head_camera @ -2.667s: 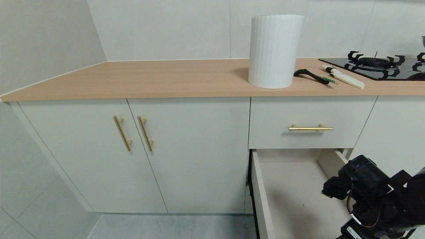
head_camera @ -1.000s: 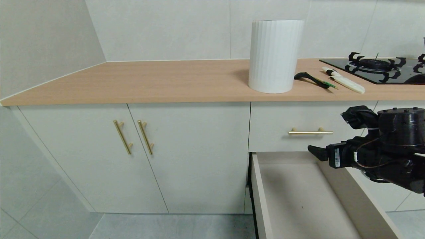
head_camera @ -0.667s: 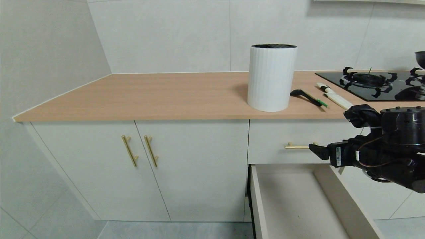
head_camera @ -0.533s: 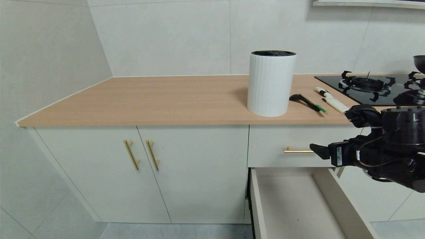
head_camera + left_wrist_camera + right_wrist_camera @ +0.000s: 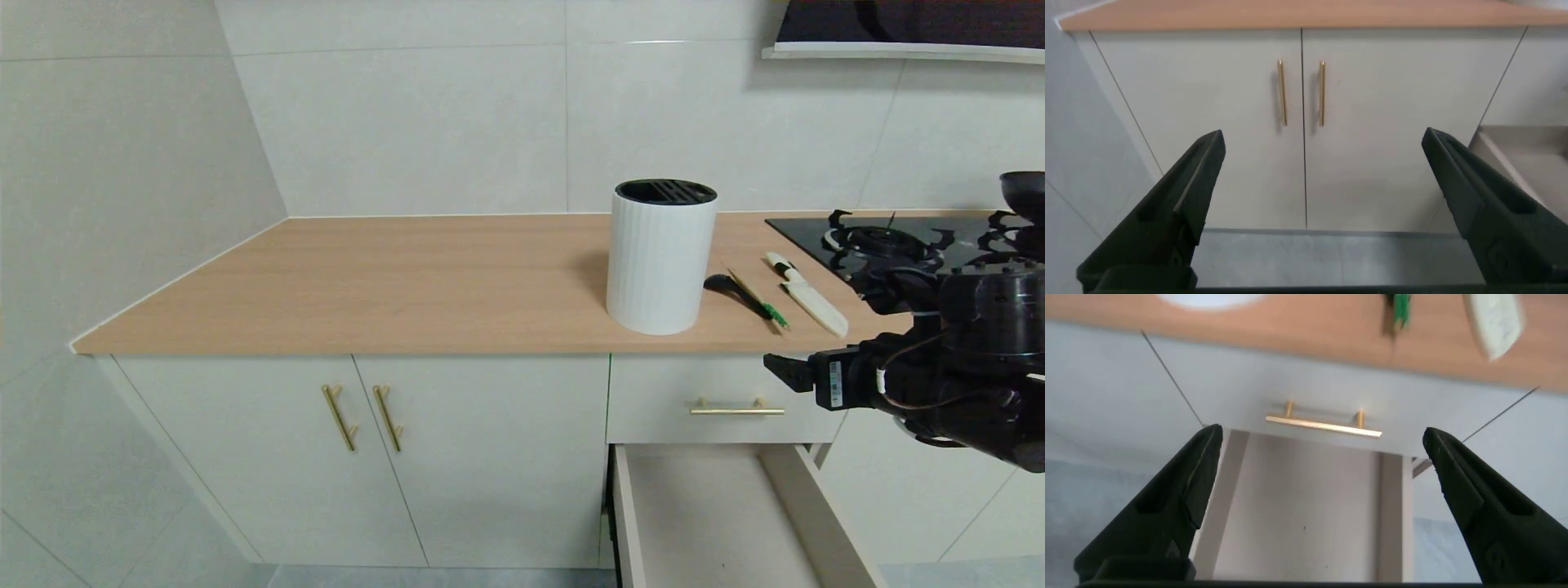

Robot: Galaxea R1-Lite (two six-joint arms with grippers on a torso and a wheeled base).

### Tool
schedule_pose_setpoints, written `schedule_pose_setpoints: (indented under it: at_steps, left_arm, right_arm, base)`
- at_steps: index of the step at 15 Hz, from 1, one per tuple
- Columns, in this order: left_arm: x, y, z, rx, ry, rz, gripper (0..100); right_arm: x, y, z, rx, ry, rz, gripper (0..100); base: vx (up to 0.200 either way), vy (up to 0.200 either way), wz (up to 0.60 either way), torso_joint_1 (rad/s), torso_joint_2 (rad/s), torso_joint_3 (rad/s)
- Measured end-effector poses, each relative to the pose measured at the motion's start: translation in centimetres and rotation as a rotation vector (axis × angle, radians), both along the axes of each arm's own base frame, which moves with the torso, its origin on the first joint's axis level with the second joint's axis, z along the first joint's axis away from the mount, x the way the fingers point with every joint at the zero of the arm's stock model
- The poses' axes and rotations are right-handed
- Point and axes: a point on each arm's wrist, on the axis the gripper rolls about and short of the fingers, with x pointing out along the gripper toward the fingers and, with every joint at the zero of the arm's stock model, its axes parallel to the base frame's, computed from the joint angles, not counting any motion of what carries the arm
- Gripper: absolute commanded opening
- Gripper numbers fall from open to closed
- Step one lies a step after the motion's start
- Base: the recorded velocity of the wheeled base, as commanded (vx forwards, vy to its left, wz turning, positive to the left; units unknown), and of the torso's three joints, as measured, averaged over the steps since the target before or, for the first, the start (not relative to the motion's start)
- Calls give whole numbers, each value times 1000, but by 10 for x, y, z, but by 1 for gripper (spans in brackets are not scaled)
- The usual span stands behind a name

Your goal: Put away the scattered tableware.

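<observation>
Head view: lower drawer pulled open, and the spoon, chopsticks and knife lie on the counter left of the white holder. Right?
No: the head view shows the spoon, chopsticks and knife on the counter right of the white holder. The lower drawer is pulled open.

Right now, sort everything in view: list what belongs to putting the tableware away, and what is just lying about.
Belongs to the job: black spoon, green-tipped chopsticks, white knife, white ribbed holder, open lower drawer.

Just there: gas hob, dark pot on it, double-door cabinet, shut upper drawer.
</observation>
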Motion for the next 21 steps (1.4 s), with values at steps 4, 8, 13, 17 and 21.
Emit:
schedule_pose_setpoints:
  at_steps: [4,8,13,17,21]
  left_arm:
    - [0,0,0,0,-1,0,100]
    - [0,0,0,0,0,0,100]
    - [0,0,0,0,0,0,100]
    - [0,0,0,0,0,0,100]
    - [0,0,0,0,0,0,100]
  right_arm:
    - [3,-3,-3,-2,11,-10,100]
    - [20,-4,-6,18,-36,-52,100]
    - [47,-2,-12,107,42,-151,100]
    - [74,0,-13,109,85,-175,100]
    - [94,-13,-25,108,95,-227,100]
  base:
    - [0,0,0,171,-383,-211]
    - [0,0,0,14,-25,-16]
    - [0,0,0,0,0,0]
    - [0,0,0,0,0,0]
    - [0,0,0,0,0,0]
